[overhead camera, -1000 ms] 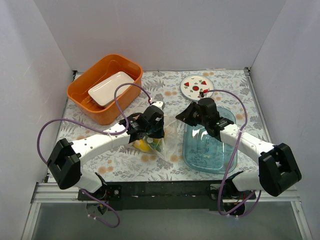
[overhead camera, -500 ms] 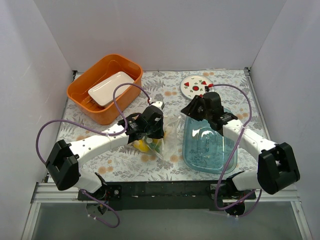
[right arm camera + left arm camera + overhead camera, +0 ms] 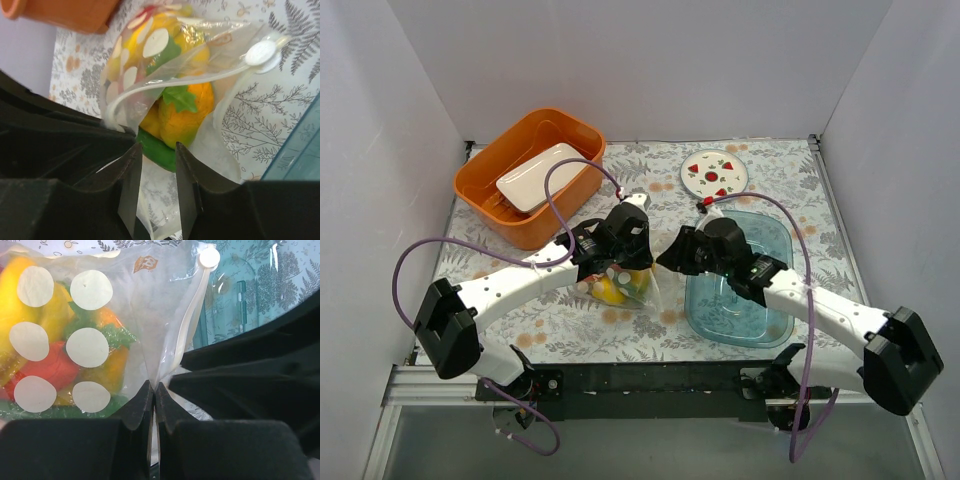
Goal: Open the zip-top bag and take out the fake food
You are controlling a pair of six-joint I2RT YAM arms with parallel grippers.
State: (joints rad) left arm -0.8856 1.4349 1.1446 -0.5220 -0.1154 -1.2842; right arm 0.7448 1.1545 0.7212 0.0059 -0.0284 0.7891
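Observation:
The zip-top bag (image 3: 625,285) lies mid-table, clear with white dots (image 3: 90,347), its white zip strip and slider (image 3: 262,52) along the mouth. The mouth gapes open in the right wrist view. The fake food (image 3: 182,107) fills it: yellow-orange pieces, green leaf bits, a red piece (image 3: 45,367). My left gripper (image 3: 153,387) is shut on a fold of the bag's plastic near the zip strip. My right gripper (image 3: 157,150) is open at the bag's mouth, fingers either side of the lower plastic edge, right beside the left gripper (image 3: 620,245).
A clear blue tray (image 3: 745,300) lies right of the bag, under my right arm. A round plate printed with strawberries (image 3: 713,173) sits at the back. An orange bin (image 3: 520,190) holding a white dish stands back left.
My right gripper has swung left and toward my base from over the blue tray to the bag's mouth. The left gripper has held the bag and shifted slightly.

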